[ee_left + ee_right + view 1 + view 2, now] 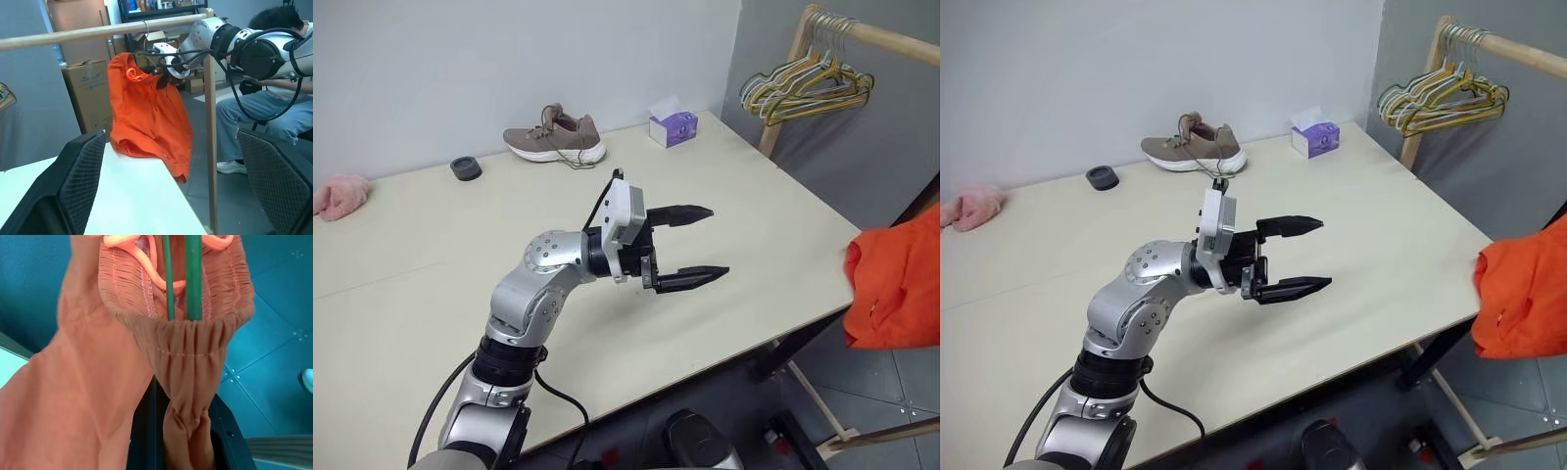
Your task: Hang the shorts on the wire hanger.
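One garment, orange shorts, already threaded on green wire hanger, at table's 3 o'clock edge. Right gripper clamped on waistband. Left gripper apart, empty. Remaining: release.

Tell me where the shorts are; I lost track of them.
The shorts hang off the table's right edge, under the wooden rail, held by the right gripper.
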You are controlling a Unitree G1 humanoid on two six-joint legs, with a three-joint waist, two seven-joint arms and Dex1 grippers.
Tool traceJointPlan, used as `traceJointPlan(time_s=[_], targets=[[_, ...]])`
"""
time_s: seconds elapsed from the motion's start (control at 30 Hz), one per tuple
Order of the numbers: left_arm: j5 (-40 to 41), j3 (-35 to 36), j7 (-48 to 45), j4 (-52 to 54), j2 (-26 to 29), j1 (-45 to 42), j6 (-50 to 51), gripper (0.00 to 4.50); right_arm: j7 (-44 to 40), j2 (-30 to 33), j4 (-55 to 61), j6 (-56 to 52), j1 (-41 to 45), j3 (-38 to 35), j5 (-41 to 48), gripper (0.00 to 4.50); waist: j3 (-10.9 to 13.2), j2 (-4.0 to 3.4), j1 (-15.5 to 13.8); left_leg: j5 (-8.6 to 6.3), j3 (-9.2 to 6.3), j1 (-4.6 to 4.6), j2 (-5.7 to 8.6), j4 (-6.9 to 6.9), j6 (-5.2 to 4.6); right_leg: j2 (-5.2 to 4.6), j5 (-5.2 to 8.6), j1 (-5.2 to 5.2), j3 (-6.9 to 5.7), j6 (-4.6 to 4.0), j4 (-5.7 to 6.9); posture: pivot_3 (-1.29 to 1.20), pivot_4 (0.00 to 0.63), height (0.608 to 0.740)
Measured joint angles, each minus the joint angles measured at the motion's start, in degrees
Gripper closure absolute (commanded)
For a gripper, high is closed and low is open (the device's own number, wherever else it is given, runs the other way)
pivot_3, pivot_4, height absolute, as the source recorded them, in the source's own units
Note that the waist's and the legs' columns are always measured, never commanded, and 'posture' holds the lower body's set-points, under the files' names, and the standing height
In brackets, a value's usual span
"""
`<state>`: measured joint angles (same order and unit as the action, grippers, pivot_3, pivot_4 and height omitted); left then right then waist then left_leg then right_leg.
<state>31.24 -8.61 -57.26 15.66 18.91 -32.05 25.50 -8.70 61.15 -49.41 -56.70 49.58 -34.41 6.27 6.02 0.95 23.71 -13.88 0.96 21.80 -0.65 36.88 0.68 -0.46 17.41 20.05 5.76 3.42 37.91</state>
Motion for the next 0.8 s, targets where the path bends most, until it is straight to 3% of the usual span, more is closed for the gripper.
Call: traceJointPlan(time_s=[0.13, 0.33, 0.57, 0.6, 0.8], targets=[[-0.01, -0.01, 0.35, 0.0, 0.02, 0.32, -0.04, 0.02, -0.91, -0.02, -0.27, 0.06, 0.36, 1.03, 1.3, 4.5, 0.01, 0.01, -0.05, 0.0, -0.01, 0.0, 0.0, 0.01, 0.0, -0.01, -0.01, -0.02, -0.02, 0.01, -0.02, -0.36, 0.086, 0.74], [-0.16, -0.05, 0.38, -0.01, 0.1, 0.33, -0.21, 0.0, -0.35, -2.32, 8.97, -2.16, -4.59, -2.27, 4.23, 2.71, 0.0, -0.01, -0.15, 0.0, -0.06, 0.05, -0.01, -0.01, 0.01, -0.01, 0.0, -0.01, -0.02, 0.02, -0.04, -0.36, 0.081, 0.74], [-0.5, -0.15, 0.36, -0.07, 0.23, 0.39, -1.0, 0.0, 4.28, -9.68, 33.51, -9.84, -14.23, -12.33, 6.44, 0.2, -0.08, -0.14, -0.58, 0.0, -0.13, 0.08, 0.0, 0.02, 0.01, -0.01, -0.01, 0.01, -0.03, 0.03, -0.01, -0.37, 0.077, 0.74], [-0.55, -0.15, 0.36, -0.08, 0.26, 0.39, -1.03, 0.0, 4.7, -10.26, 35.38, -10.23, -14.82, -12.92, 6.45, 0.03, -0.08, -0.16, -0.6, 0.0, -0.12, 0.08, -0.01, 0.03, 0.01, -0.01, -0.01, 0.01, -0.03, 0.03, -0.01, -0.37, 0.077, 0.74], [-0.76, -0.28, 0.25, -0.35, 0.12, 0.32, -1.21, 0.0, 8.14, -13.04, 48.31, -4.49, -20.22, -13.94, 4.17, 0.03, -0.13, -0.24, -0.88, 0.0, -0.09, 0.09, 0.0, 0.01, 0.01, 0.0, -0.01, 0.07, -0.02, 0.04, -0.01, -0.38, 0.07, 0.74]])
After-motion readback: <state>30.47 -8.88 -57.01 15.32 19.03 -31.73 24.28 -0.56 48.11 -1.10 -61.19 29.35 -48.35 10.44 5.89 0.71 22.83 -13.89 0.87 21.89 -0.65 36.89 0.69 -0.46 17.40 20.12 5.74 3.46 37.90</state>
